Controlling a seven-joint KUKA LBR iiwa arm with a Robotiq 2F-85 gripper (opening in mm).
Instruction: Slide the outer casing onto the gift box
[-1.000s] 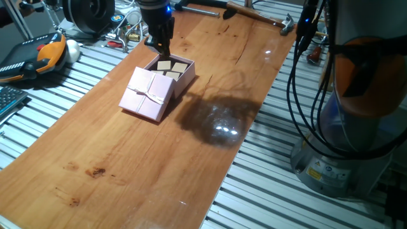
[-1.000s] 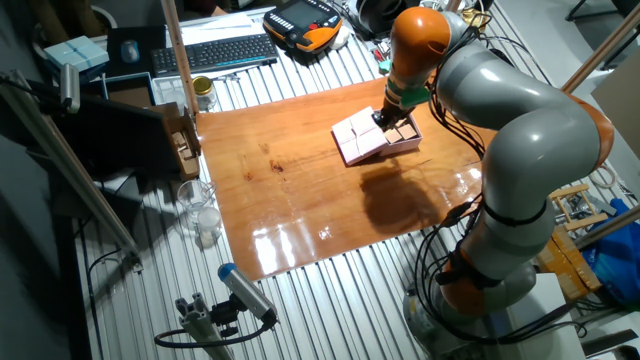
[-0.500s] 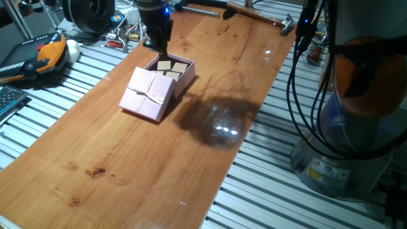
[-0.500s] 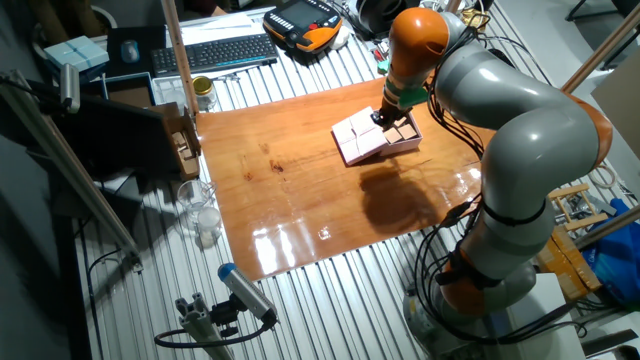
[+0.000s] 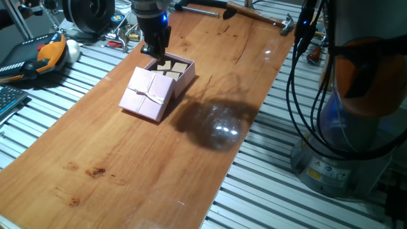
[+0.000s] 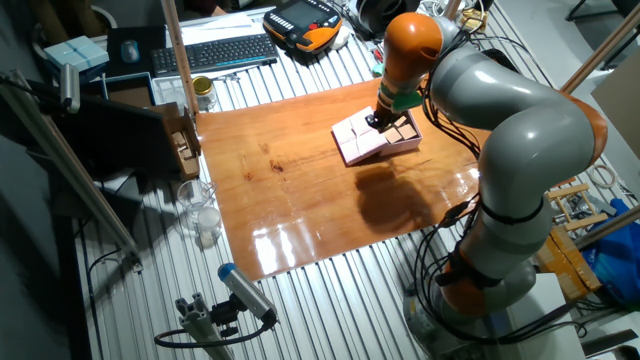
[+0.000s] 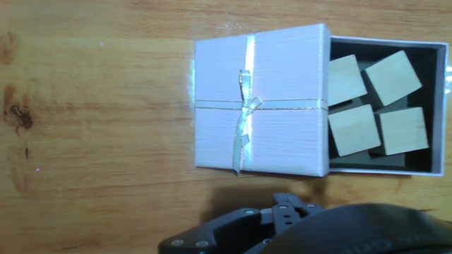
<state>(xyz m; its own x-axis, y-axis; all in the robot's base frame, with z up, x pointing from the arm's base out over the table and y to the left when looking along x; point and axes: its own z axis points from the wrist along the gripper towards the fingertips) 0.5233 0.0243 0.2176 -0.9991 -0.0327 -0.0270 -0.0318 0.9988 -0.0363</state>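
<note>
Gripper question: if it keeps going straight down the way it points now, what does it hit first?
Most likely the outer casing: the gripper hangs over it, not over the gift box's uncovered end. Exact depth is unclear.

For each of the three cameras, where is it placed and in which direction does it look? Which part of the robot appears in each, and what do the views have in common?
One fixed view: low beside the wooden table, looking along it at the outer casing; shows the hand and the robot base.
The other fixed view: high on the opposite side, looking down; shows the whole arm.
Hand view: above, looking straight down at the gift box; only the hand's dark underside shows.
Shared: all three show the casing partly over the box.
</note>
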